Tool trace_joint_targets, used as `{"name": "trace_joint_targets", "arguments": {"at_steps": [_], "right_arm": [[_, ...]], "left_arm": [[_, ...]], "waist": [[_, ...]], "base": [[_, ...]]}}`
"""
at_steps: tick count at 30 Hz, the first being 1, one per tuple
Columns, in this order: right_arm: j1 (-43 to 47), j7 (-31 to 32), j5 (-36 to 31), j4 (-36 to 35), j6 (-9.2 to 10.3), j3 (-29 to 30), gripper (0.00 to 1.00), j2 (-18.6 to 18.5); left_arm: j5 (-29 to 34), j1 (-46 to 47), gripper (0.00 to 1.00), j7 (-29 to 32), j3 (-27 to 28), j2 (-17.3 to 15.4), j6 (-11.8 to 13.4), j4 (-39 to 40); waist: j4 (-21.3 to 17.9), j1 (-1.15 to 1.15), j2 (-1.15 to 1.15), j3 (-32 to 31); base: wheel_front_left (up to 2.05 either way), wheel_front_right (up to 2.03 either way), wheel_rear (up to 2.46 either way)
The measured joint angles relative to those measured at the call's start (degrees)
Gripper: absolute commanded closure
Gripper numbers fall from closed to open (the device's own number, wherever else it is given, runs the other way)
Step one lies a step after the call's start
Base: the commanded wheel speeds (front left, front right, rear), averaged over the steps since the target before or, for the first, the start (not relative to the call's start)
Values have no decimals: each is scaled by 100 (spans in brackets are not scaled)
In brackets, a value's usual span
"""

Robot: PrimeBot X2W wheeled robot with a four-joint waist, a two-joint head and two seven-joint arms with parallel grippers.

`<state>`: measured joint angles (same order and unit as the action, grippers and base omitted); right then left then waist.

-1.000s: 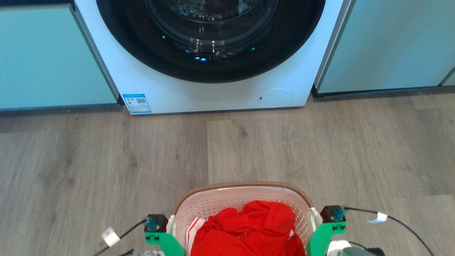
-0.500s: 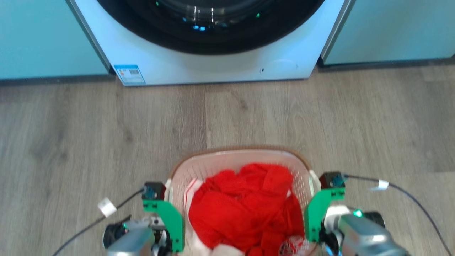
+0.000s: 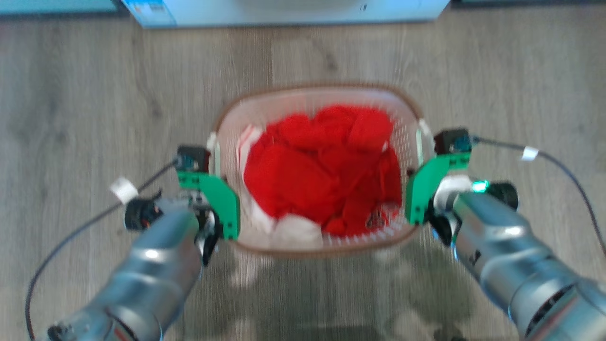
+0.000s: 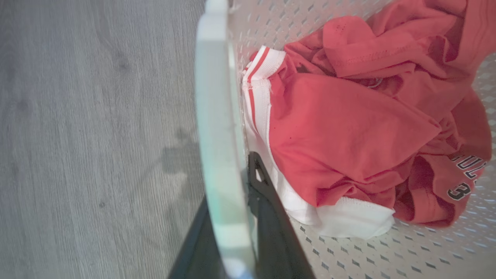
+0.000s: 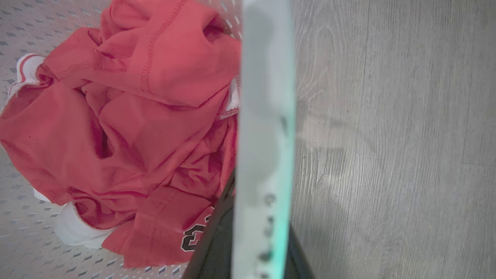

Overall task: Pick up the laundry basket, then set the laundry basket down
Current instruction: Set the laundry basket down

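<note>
The laundry basket [image 3: 322, 90], white with perforated walls and a brown rim, hangs between my two arms over the wooden floor and casts a shadow below its near side. Crumpled red and white clothes [image 3: 322, 166] fill it. My left gripper [image 3: 215, 189] is shut on the basket's left side handle [image 4: 217, 116], its dark fingers [image 4: 271, 217] straddling the white bar. On the other side, my right gripper [image 3: 419, 189] is shut on the right handle [image 5: 267, 97] in the same way. Both wrist views look down onto the clothes and the basket wall [image 4: 348, 255].
The white base of a washing machine [image 3: 284, 9] runs along the top edge of the head view, a little beyond the basket. Grey wood-plank floor [image 3: 94, 94] lies open to the left, right and front. Cables trail from both wrists.
The head camera has tilted down, so the washing machine slid to the top edge and my forearms came into view. The basket looks slightly larger. Both grips on the handles are unchanged.
</note>
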<state>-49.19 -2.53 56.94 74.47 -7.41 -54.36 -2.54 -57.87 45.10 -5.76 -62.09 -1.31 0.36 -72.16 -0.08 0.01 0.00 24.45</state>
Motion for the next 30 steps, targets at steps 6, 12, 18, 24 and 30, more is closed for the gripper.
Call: {"name": "trace_joint_targets", "arguments": {"at_steps": [6, 12, 18, 24, 30], "right_arm": [[-614, -112, -318, 7, 0, 328, 100, -41], [-944, -163, -732, -7, 0, 725, 100, -124], [-1091, -168, -1151, -18, 0, 1141, 100, -136], [-1170, -186, -1558, -30, -1, 1539, 100, -133], [-1168, -216, -1946, -30, -1, 1926, 100, -130]], "left_arm": [[89, 725, 100, -144, 8, -5, 19, -58], [142, 1166, 100, -213, -1, 12, 18, -73], [189, 1437, 100, -248, -24, 16, 16, -78], [190, 1558, 100, -289, -53, 20, 16, -73], [181, 1604, 100, -289, -98, 20, 20, 10]], "waist": [[56, 1, 0, 777], [109, 0, 0, 1512], [173, 0, 0, 2103], [232, 0, 1, 2488], [263, -2, 1, 2637]], "base": [[0, 0, 0], [0, 0, 0], [0, 0, 0], [0, 0, 0], [0, 0, 0]]}}
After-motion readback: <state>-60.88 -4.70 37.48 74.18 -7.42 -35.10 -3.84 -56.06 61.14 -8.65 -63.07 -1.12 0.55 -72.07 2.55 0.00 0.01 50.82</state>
